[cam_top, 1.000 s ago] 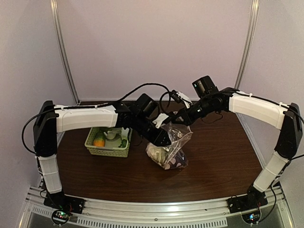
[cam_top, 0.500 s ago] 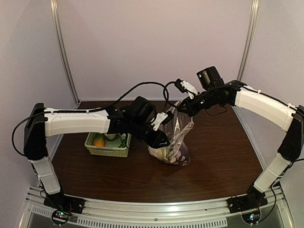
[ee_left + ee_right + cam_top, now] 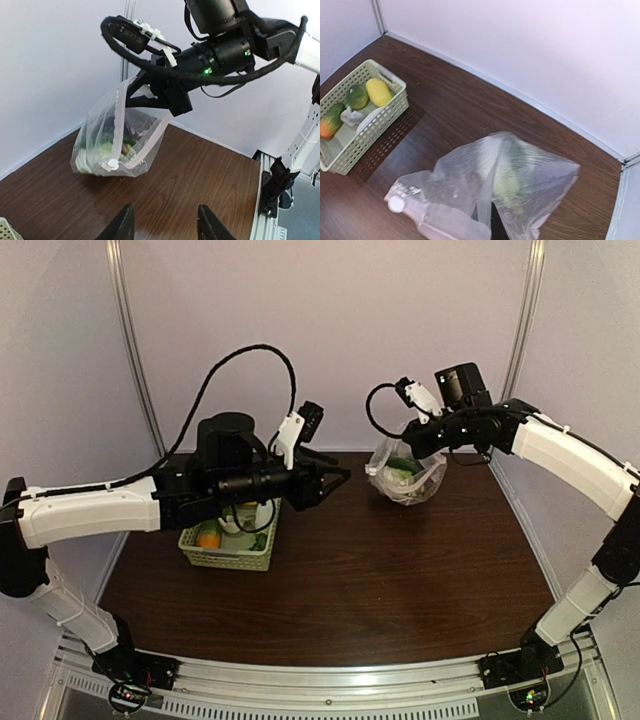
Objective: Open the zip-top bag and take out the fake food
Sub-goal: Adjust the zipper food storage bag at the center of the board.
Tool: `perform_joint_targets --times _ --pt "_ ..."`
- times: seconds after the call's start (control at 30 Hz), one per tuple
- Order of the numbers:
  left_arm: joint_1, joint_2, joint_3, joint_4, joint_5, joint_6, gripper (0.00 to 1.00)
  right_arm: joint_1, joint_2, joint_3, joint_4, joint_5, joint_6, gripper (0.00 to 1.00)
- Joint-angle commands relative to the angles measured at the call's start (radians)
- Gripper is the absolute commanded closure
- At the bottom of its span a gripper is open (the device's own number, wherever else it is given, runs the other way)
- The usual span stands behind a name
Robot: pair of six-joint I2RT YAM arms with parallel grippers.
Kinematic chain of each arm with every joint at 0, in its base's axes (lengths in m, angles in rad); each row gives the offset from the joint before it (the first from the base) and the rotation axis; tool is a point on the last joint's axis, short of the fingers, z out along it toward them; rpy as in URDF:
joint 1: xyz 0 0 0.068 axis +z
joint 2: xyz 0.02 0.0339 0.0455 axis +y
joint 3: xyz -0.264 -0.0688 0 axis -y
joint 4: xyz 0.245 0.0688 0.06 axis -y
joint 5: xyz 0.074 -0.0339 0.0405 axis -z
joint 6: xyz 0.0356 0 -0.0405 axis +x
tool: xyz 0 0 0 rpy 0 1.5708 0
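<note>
At the far edge of the table (image 3: 330,580), your right gripper (image 3: 410,443) pinched the mouth of the limp, slippery zip-top bag (image 3: 405,476) (light fake food (image 3: 106,150) sagging inside); your left gripper (image 3: 165,226), spread and empty, probably suited the opposite lip.

Clear crinkly plastic zip-top bag (image 3: 114,142); wood-grain table (image 3: 350,580) (faintly glossy); pale plastic lattice basket (image 3: 376,127).
</note>
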Motion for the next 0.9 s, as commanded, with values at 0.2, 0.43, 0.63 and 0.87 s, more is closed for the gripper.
perform_joint_targets --times 0.2,0.43,0.63,0.87 --pt "-0.002 0.031 -0.207 0.106 0.024 -0.107 0.62 0.127 0.026 -0.232 0.087 -0.443 0.015 1.0" --pt "-0.001 0.147 -0.19 0.143 0.001 -0.129 0.62 0.127 0.05 -0.199 0.095 -0.472 0.007 1.0" --pt "0.018 0.29 -0.111 0.156 0.019 -0.128 0.62 0.127 0.036 -0.257 0.132 -0.504 0.006 1.0" --pt "0.082 0.409 -0.102 0.328 -0.004 -0.242 0.61 0.127 0.005 -0.297 0.15 -0.527 0.011 1.0"
